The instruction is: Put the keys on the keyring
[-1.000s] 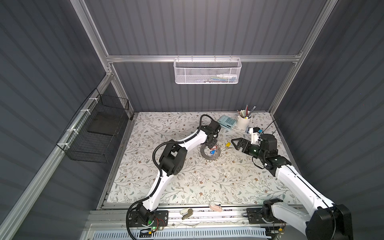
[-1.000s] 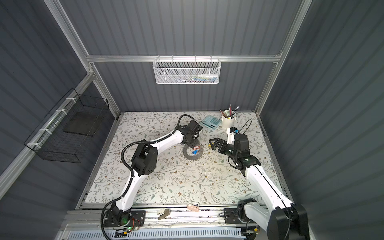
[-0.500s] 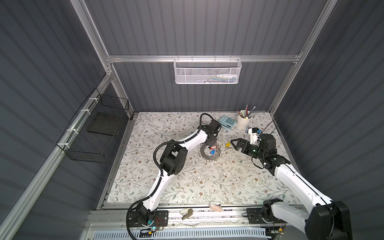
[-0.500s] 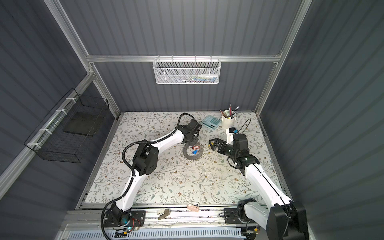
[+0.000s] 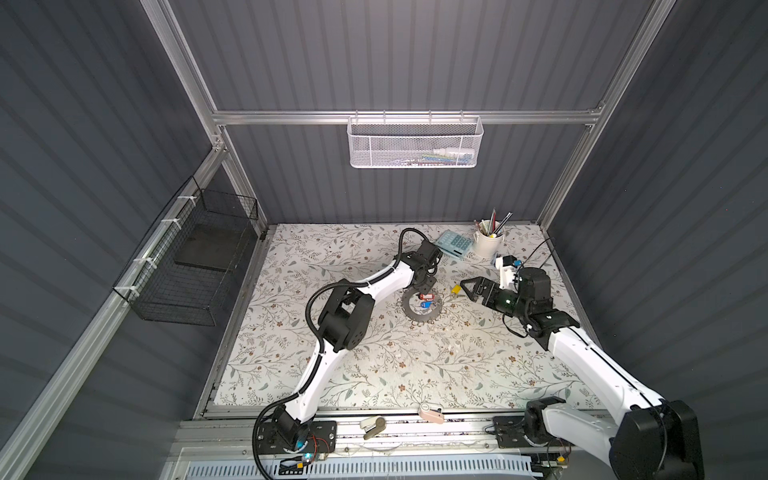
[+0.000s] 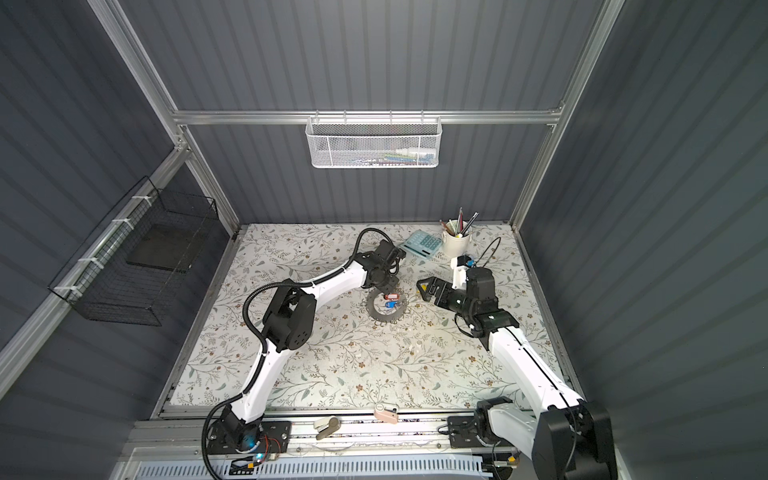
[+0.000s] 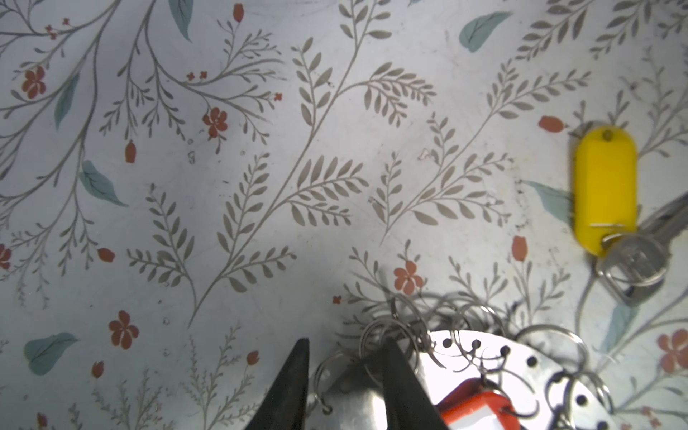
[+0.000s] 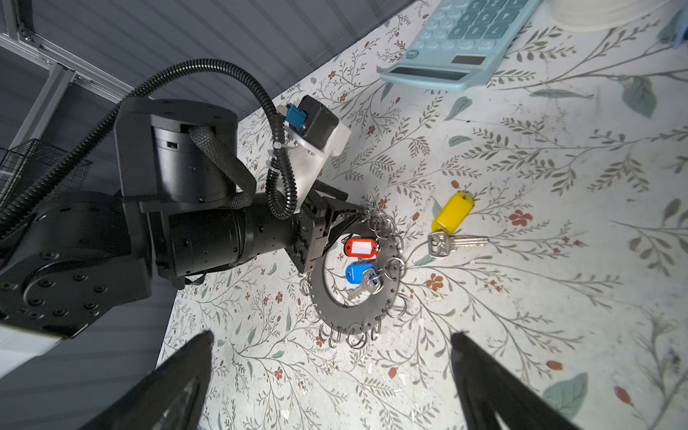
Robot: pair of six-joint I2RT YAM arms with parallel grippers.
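Note:
The grey keyring (image 5: pixel 419 319) (image 6: pixel 384 318) (image 8: pixel 353 309) lies flat on the floral mat. A red-tagged key (image 8: pixel 360 247) (image 7: pixel 476 409) and a blue-tagged key (image 8: pixel 357 273) rest in its open centre. Apart from the ring on its right, a yellow-tagged key (image 8: pixel 452 216) (image 7: pixel 605 186) (image 5: pixel 456 289) lies on the mat. My left gripper (image 7: pixel 346 372) (image 8: pixel 350 227) (image 5: pixel 426 286) is at the ring's far rim, jaws narrowly open around the plate's edge and a wire loop. My right gripper (image 8: pixel 331 335) (image 5: pixel 467 291) hovers wide open and empty, just right of the yellow key.
A pale blue calculator (image 5: pixel 455 244) and a white pen cup (image 5: pixel 488 243) stand at the back right. A white mesh basket (image 5: pixel 415 143) hangs on the back wall and a black wire basket (image 5: pixel 199 257) on the left wall. A stapler (image 5: pixel 372 427) and a pink object (image 5: pixel 430 414) lie by the front rail.
Very little has moved. My left gripper has shifted slightly at the keyring's far rim. The right arm and the keys stay where they were.

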